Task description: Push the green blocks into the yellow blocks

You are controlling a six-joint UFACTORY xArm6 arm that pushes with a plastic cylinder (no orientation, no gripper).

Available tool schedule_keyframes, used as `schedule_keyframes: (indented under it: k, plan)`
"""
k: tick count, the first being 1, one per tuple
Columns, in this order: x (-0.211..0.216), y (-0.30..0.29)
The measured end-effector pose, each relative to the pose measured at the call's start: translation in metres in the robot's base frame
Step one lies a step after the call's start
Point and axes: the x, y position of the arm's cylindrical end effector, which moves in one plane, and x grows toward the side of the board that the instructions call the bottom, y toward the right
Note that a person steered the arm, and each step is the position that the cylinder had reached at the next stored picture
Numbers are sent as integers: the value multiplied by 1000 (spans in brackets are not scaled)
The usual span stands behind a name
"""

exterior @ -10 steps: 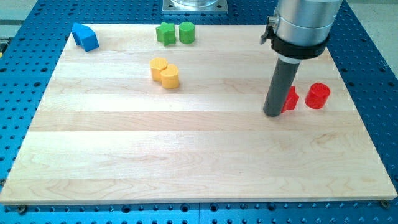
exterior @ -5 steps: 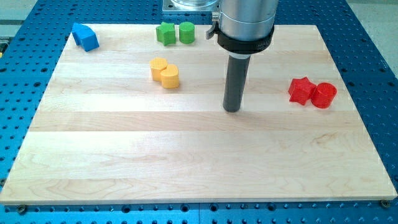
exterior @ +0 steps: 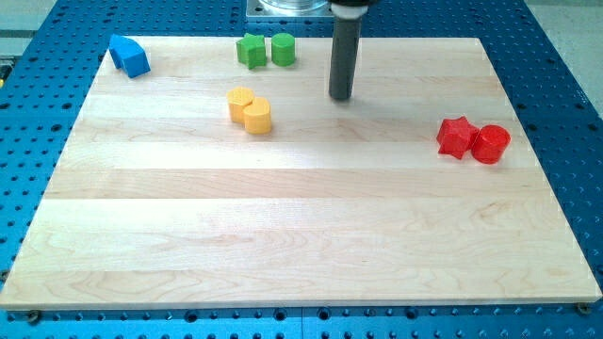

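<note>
So the wooden worktop [exterior: 301, 235] has my tip [exterior: 340, 98] sitting to the view's right of the green cylinder [exterior: 284, 49] and the green star-ish block [exterior: 251, 51], both up near the top edge, with the two yellow cylinders [exterior: 250, 109] just below them toward the view's bottom. The tool is only a bare rod, so it's got nothing to open and isn't holding or touching anything. Biggest risk I'd guess: pushing in from this side just shoves the greens sideways along the top edge past the yellows, or splits the pair apart.
</note>
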Motion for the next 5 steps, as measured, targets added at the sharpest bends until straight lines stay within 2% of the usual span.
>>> schedule_keyframes:
  k: [1, 3, 4, 5]
  plan:
    - [-67, 2]
    - [-79, -53]
    - [-85, -60]
    - [-72, -102]
